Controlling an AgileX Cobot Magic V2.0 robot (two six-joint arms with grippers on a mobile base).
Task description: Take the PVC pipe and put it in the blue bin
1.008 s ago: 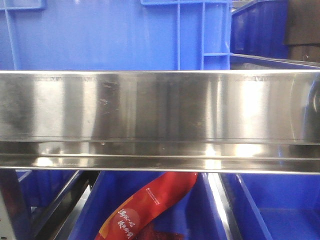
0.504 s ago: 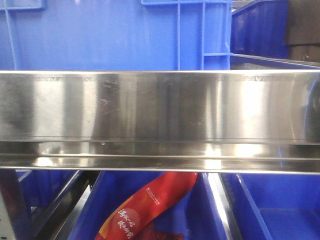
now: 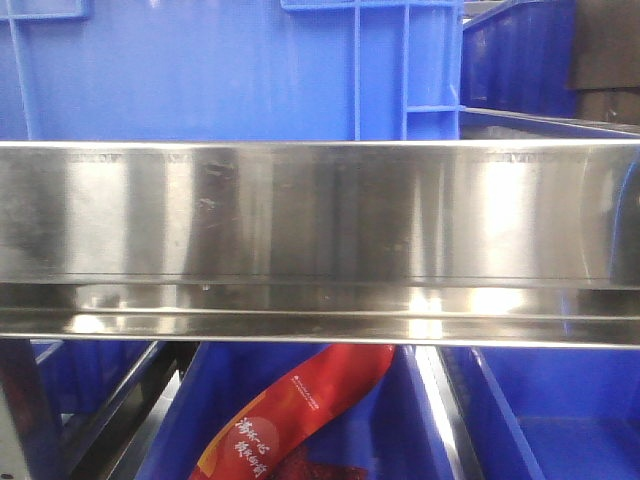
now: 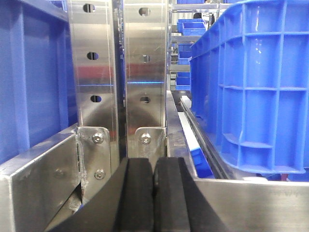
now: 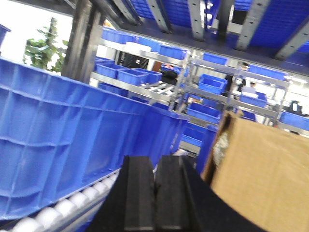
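Searching all three current views for the small white C-shaped PVC pipe is returning nothing — its location cannot be told from these pictures. The left black-padded gripper is sitting with its pads pressed together and nothing between them, facing a perforated stainless-steel upright beside a ribbed blue plastic bin. The right black-padded gripper is likewise closed and empty, pointing along a blue plastic crate wall above white conveyor rollers, with a brown cardboard box just beside it. The front view is showing a brushed steel shelf rail and a red printed pouch below.

Handling judgement: such a part is probably light, rigid and smooth — likely slippery. Gripping across the arc's middle, not the flanged tabs, is advisable.
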